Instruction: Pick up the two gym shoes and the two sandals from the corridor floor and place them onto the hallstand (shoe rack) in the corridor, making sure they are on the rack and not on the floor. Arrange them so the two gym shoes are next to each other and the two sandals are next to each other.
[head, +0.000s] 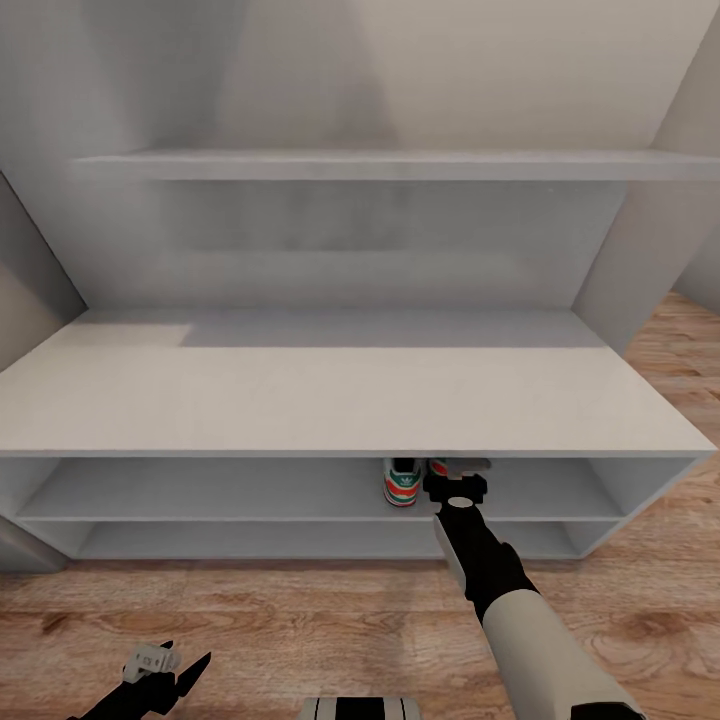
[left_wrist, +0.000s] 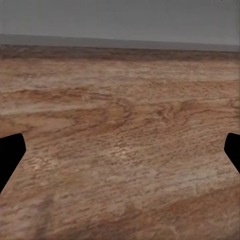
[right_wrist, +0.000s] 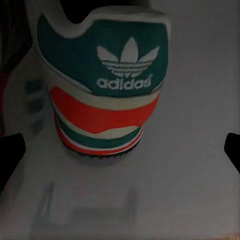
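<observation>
Your right arm reaches forward into the upper shelf opening of the hallstand (head: 330, 400), and the right claw (head: 455, 485) sits at the front edge of that shelf; in the right wrist view its two dark fingertips (right_wrist: 11, 152) stand far apart at the picture's edges with nothing between them, so this claw is wide and holds nothing.

Straight ahead of it, heel toward you, stands a gym shoe (right_wrist: 102, 85) with a green heel tab, white trefoil logo and red-orange band; it rests on the grey shelf surface, apart from the fingers.

From the head view, one gym shoe (head: 401, 483) shows on the upper shelf just left of the claw; a red-orange edge of a second gym shoe (head: 437, 466) peeks out right beside it, mostly hidden by the claw.

Your left claw (head: 160, 672) hangs low over the corridor floor (head: 300, 620); its fingers (left_wrist: 10, 155) are spread wide over bare wood planks, holding nothing.

Judging by this, the gym shoes look placed side by side on the rack; the two sandals are yet to be collected and set together on the hallstand.
</observation>
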